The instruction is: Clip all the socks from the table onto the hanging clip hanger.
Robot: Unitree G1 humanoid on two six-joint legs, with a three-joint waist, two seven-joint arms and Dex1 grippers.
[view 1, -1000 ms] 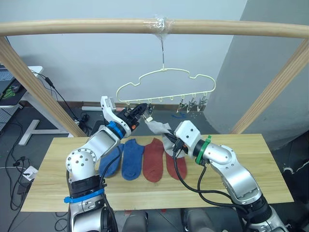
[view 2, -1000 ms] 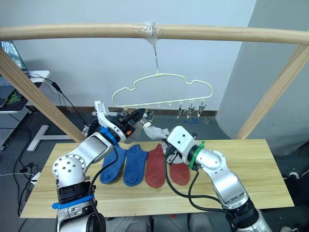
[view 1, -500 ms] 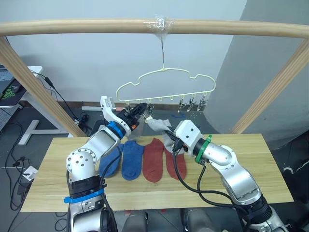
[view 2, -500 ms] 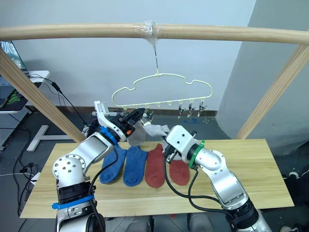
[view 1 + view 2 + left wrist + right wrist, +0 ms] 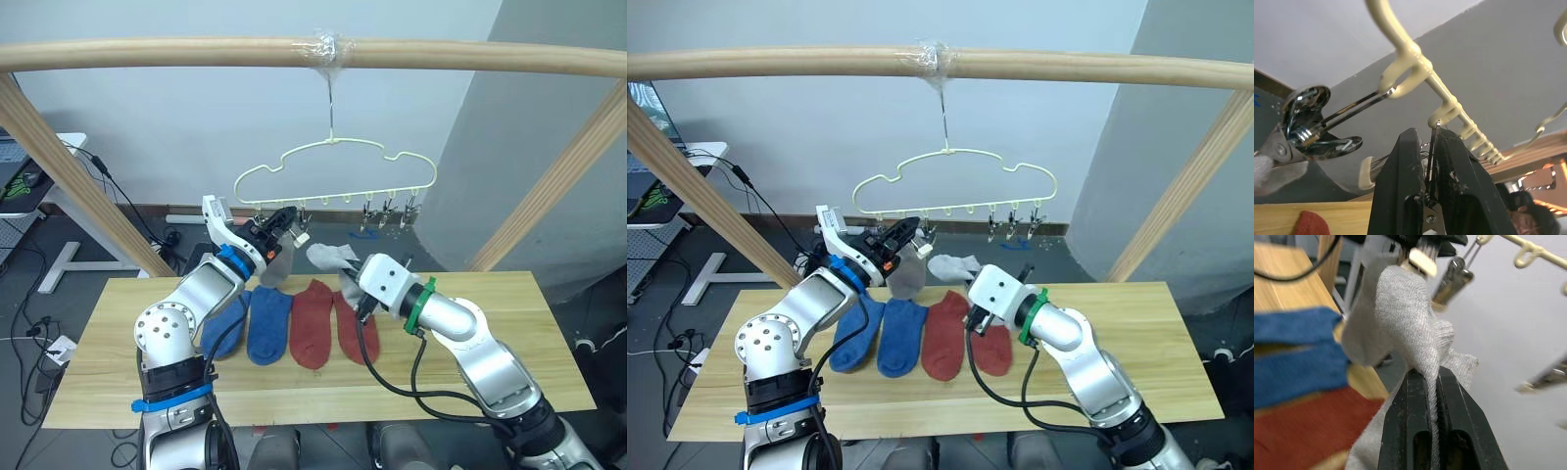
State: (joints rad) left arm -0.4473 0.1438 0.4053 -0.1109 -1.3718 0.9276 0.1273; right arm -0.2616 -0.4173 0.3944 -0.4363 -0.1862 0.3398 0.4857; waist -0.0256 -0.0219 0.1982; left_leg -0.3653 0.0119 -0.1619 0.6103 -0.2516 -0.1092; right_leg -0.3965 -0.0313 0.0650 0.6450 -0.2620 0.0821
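A cream wire clip hanger (image 5: 333, 147) hangs from the round pole (image 5: 196, 54). My left gripper (image 5: 284, 220) is raised to its left clips and shut on one metal clip (image 5: 1430, 215). A light grey sock (image 5: 277, 262) hangs just under that clip. Another grey sock is in my right gripper (image 5: 345, 272), which is shut on it a little above the table (image 5: 549, 333). Two blue socks (image 5: 266, 323) and two rust-red socks (image 5: 312, 333) lie side by side on the wood.
Slanted wooden posts stand at the left (image 5: 69, 176) and right (image 5: 549, 186) of the frame. Several spare metal clips (image 5: 387, 213) dangle on the hanger's right side. A desk (image 5: 29, 176) and cables are on the floor behind the left post.
My right gripper has moved slightly sideways away from the clip with grey fabric still in it. A grey sock now hangs below the left gripper. The hanger has barely moved.
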